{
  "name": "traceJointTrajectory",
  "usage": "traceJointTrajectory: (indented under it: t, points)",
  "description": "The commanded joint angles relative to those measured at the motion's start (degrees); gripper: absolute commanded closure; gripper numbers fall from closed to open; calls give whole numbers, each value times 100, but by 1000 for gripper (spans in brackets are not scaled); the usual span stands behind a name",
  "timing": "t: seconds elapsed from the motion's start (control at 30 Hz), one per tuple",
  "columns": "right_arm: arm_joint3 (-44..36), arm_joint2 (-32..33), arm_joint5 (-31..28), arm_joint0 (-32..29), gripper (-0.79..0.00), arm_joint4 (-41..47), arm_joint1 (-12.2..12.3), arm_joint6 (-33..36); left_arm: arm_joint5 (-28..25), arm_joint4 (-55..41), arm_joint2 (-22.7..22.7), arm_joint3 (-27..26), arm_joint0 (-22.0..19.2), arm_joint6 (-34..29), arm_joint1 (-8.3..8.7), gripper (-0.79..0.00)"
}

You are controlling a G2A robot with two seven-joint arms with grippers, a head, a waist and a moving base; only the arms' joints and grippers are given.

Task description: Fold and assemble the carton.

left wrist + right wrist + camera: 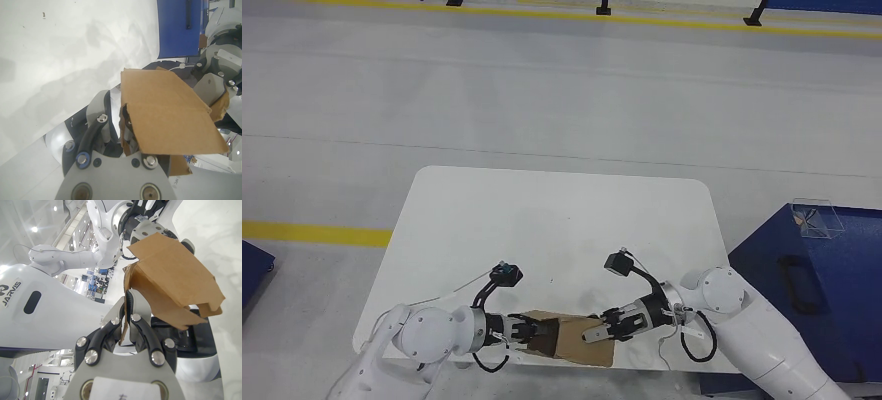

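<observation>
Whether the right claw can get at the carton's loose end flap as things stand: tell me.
Probably not yet. The right claw is shut on a side flap of the carton, so it must release first. Nothing stands between it and the loose end flap, which hangs just beside it.

White arms (747,315), black cables (483,292) (looped), silver screws (135,317)

Plain brown carton (574,342), white table (552,220), blue cabinet (812,290), yellow stripes (312,233) on pale grey floor (542,90).

A white table (542,220) with rounded corners stands on a pale grey floor (542,90).
</observation>
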Motion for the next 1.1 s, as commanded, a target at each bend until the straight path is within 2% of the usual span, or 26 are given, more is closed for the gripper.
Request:
traceJointTrajectory:
  t: [0.0,0.1,0.13,0.17,0.3,0.5,0.73,0.83,0.87,0.93,1.0,1.07]
  points:
    - [-2,5,-24,-11,0,-5,10,-24,-67,-133,-12,3,14,11,5,0]
    - [21,12,-76,-45,0,-22,26,-76,-150,-302,-44,34,29,-8,18,0]
    - [41,16,-95,-57,-185,-44,31,-96,-169,-346,-51,40,32,6,21,0]
    - [51,22,-117,-67,-785,-53,34,-117,-161,-433,-54,62,42,3,22,0]
    - [51,22,-117,-67,-785,-53,34,-117,-92,-827,-95,144,6,40,20,0]
    - [51,22,-117,-67,-785,-53,34,-117,-100,-2040,-295,427,-16,305,-14,0]
    - [51,22,-117,-67,-785,-53,34,-117,-116,-2104,-322,428,-13,340,-15,0]
    - [15,305,200,-157,-785,-1147,93,-1134,-99,-2142,-316,449,4,354,-16,0]
    - [-71,418,194,-234,-785,-1161,119,-1230,78,-2532,-288,594,49,266,-31,0]
    - [-63,737,190,-369,-785,-1262,195,-1368,334,-3242,-388,914,-93,369,-66,0]
    - [-115,1071,181,-555,-785,-1398,268,-1612,649,-4094,-308,1303,-259,170,-122,0]
    - [-221,1373,144,-790,-785,-1359,330,-1780,914,-4810,-237,1754,-417,285,-190,0]
